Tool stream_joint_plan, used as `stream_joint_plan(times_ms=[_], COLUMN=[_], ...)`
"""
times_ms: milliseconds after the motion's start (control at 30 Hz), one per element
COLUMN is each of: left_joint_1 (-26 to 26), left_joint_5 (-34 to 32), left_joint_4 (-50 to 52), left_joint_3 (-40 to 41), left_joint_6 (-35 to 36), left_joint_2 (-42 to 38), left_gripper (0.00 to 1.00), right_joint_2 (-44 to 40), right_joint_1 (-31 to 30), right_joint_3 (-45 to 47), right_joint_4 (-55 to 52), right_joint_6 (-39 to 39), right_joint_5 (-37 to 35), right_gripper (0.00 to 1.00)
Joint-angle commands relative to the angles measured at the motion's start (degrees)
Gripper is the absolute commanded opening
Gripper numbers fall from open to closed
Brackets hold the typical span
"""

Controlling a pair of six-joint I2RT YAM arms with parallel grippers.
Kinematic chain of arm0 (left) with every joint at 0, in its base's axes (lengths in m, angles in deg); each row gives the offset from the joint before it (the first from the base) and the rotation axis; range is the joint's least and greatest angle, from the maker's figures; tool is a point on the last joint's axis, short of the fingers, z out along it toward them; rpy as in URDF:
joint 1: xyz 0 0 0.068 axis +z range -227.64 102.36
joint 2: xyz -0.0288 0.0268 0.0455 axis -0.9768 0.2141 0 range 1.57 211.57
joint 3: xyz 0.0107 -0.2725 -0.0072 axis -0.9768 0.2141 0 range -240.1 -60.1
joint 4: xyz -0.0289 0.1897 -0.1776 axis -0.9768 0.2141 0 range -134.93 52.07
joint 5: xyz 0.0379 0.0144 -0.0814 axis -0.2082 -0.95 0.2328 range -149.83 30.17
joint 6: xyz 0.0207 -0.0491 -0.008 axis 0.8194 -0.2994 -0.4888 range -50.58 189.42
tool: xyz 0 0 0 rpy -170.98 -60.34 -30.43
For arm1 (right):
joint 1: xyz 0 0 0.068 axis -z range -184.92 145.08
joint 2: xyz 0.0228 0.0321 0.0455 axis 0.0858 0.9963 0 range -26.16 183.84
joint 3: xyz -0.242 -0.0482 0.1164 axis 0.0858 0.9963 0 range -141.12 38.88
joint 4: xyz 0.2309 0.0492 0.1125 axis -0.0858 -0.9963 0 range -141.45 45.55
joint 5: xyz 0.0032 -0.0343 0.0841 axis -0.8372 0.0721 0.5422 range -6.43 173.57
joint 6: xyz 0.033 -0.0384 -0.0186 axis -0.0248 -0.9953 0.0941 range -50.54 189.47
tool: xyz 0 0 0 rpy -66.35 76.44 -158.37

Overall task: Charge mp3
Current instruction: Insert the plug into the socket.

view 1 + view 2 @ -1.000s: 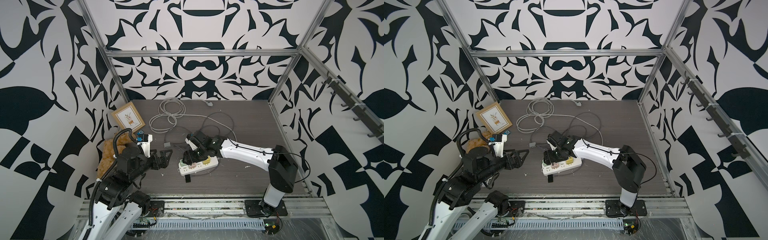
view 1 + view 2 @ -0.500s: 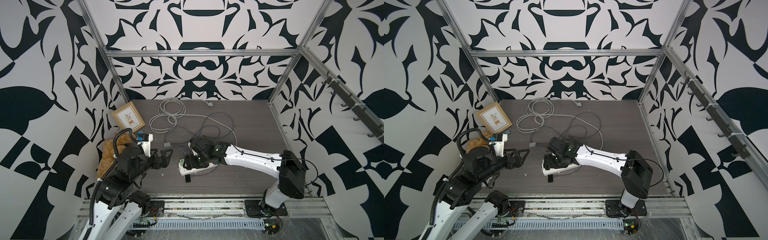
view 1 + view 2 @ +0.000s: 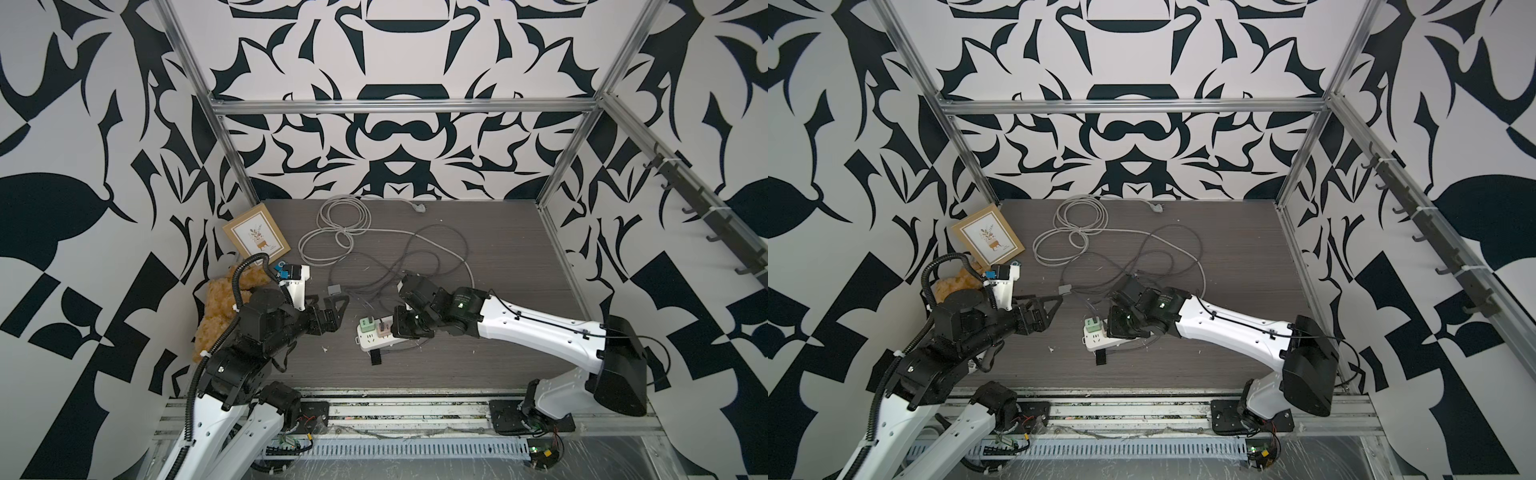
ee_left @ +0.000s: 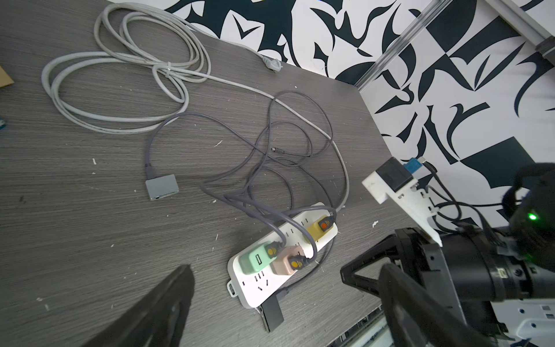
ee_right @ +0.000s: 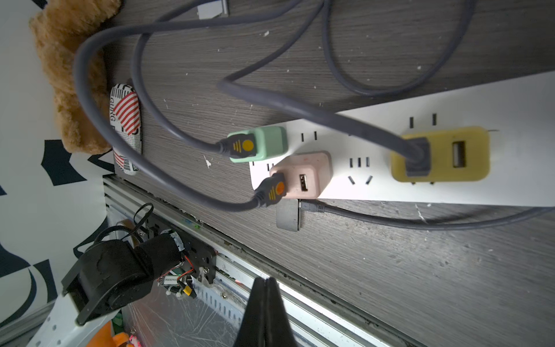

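Left wrist view: the tiny bright-blue square mp3 [image 4: 1, 125] shows only as a blue sliver cut off by the picture's edge. It lies on the grey wood-grain tabletop [image 4: 75, 225], across the coiled pale-grey cable [image 4: 168, 70] from the white power strip [image 4: 264, 288]. Its orientation cannot be told. In a top view a small bluish thing [image 3: 1016, 262], likely the same, peeps out beside the left wrist's camera mount [image 3: 1005, 286], just in front of the tan picture frame [image 3: 988, 235].

The left gripper [image 3: 336, 313], jaws spread wide and empty, is nearer but points away, toward the strip. The right gripper [image 5: 265, 284], clenched on nothing, hangs beside the strip, well apart from the mp3.

Judgement: the pick suits the left arm, once turned back.
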Motion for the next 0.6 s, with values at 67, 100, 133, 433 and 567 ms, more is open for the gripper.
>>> stream_joint_plan(times_ms=[67,100,133,433,567], left_joint_1=[0.1,0.1,0.1,0.1,0.1], left_joint_5=[1.0,1.1,1.1,0.6,0.2], left_joint_4=[-1.6,-1.6,-1.6,-0.6,-0.5], left_joint_3=[0.5,0.5,0.5,0.6,0.6], left_joint_6=[-0.5,-0.5,-0.5,-0.6,-0.5], left_joint_2=[0.7,0.6,0.5,-0.6,-1.0], left_gripper=[0.99,0.99,0.99,1.0,0.99], right_joint_2=[3.8,4.3,4.8,8.6,9.9], right_joint_1=[1.4,1.6,1.8,3.0,3.1], right_joint_3=[-2.3,-2.5,-2.7,-5.1,-5.9], right_joint_4=[-1.1,-1.0,-1.0,1.3,1.6], right_joint_6=[1.9,1.9,1.9,1.0,0.8], right_joint_5=[-1.1,-1.1,-1.3,-0.1,0.4], right_gripper=[0.0,0.0,0.0,0.0,0.0])
